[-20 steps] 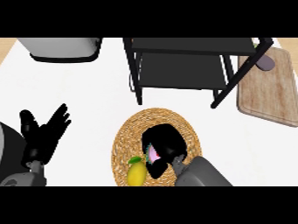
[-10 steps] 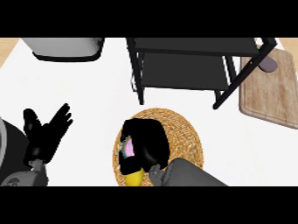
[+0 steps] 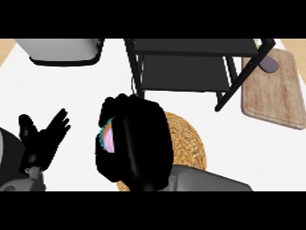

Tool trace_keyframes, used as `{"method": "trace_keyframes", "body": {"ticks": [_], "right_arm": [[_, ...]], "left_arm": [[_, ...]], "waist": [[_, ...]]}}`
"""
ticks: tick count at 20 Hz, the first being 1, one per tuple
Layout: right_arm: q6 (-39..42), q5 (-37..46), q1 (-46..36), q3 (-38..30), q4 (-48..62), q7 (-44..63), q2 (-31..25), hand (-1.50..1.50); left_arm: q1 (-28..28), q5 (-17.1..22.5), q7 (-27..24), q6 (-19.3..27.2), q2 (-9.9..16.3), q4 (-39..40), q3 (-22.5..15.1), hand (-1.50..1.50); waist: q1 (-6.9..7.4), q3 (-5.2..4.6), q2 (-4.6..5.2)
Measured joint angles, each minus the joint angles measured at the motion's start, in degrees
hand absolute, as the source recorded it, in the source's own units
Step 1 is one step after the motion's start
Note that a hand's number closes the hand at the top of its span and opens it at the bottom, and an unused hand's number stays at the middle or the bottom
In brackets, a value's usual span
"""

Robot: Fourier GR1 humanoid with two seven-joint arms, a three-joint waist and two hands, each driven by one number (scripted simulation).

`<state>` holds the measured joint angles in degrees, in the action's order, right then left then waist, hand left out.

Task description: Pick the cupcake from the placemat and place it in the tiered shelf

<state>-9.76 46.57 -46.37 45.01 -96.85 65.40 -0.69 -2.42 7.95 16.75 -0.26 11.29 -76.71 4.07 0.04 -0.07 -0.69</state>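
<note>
Head view: cupcake (image 3: 107, 133) inside right hand (image 3: 134, 141).

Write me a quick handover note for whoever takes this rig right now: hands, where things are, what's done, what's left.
Right hand: curled round the cupcake, raised over the left part of the woven placemat; only a pink and blue sliver of the cupcake shows.
Left hand: open, resting at lower left, fingers up.
Tiered shelf: directly behind the placemat; none of the cupcake is in it.
Done: pick.
Left: carry it forward, set it on a shelf tier, release.
</note>
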Motion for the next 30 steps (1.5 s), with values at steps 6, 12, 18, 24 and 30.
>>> {"method": "trace_keyframes", "body": {"ticks": [6, 12, 18, 24, 30], "right_arm": [[5.47, 0.59, -9.45, -9.09, -2.90, 3.06, -0.16, 1.50], [10.28, -0.89, -16.53, -21.25, -0.65, 2.04, -1.00, 1.50], [13.91, -2.48, -22.54, -30.92, 4.66, -0.50, -3.27, 1.50], [16.45, -4.99, -26.90, -38.12, 13.19, -4.67, -6.25, 1.50], [19.15, -6.90, -28.44, -41.08, 21.52, -9.80, -8.69, 1.50]], "left_arm": [[-0.46, -0.21, -0.46, 0.17, -0.23, 0.72, 0.22, 0.00], [-0.67, 0.24, -0.55, -0.19, -0.10, 0.93, 0.82, 0.00], [-1.31, -0.30, -0.11, 0.38, -0.90, 0.27, 0.18, 0.00], [-0.57, -0.17, -0.75, -0.76, -0.08, 0.47, 0.73, 0.00], [0.12, -0.25, -0.66, -1.11, -0.22, -0.15, 0.71, 0.00]], "waist": [[-0.28, -0.03, 0.07], [-0.28, -0.01, 0.27], [-0.02, 0.02, 0.44], [0.35, 0.02, 0.63], [0.59, 0.03, 0.72]]}}
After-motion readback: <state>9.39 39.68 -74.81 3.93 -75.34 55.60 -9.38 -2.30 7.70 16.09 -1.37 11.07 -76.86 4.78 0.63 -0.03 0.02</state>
